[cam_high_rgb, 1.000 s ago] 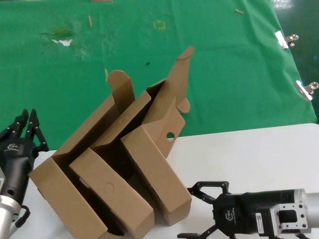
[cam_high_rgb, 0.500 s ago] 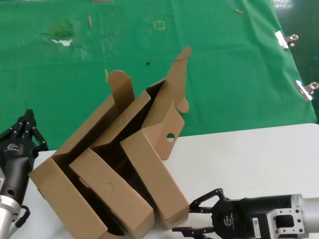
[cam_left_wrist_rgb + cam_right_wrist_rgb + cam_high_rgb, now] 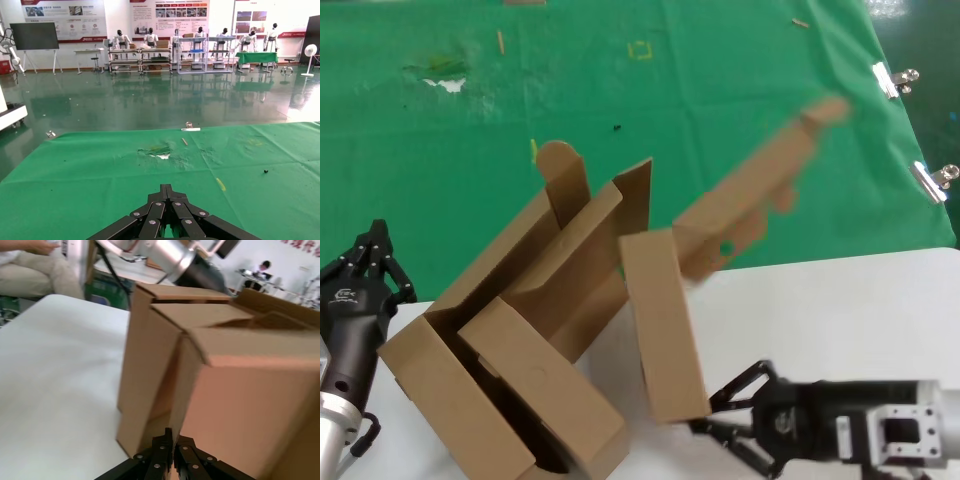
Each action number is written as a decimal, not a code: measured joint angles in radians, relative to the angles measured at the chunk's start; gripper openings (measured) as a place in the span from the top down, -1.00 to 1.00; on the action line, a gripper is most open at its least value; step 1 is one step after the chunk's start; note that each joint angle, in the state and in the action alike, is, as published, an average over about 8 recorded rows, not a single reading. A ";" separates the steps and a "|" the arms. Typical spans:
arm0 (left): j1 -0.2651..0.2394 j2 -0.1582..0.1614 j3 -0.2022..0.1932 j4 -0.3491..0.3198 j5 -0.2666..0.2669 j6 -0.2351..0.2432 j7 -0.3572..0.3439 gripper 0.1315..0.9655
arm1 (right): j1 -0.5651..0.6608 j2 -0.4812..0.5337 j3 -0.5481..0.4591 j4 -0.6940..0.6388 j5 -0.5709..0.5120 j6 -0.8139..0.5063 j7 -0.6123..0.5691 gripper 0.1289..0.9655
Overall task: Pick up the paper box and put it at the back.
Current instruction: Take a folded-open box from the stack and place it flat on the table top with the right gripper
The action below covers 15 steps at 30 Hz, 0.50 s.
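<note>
The shallow brown cardboard paper box (image 3: 665, 325) is tilting beside the two nested brown boxes (image 3: 510, 340), its punched lid blurred. The right gripper (image 3: 720, 420) is pinching its lower corner, jaws partly hidden; the left gripper (image 3: 365, 265) is waiting beside those boxes, jaws pressed together.

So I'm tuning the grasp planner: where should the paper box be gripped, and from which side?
Probably the near end wall of the paper box, from the right side. That thin edge faces the right gripper, whose jaws look pinched on it, while the hinged lid swings loose over the green cloth. The left gripper waits at the left.
</note>
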 joint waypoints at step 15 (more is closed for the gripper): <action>0.000 0.000 0.000 0.000 0.000 0.000 0.000 0.98 | 0.073 0.174 0.124 0.019 -0.201 0.224 0.310 0.98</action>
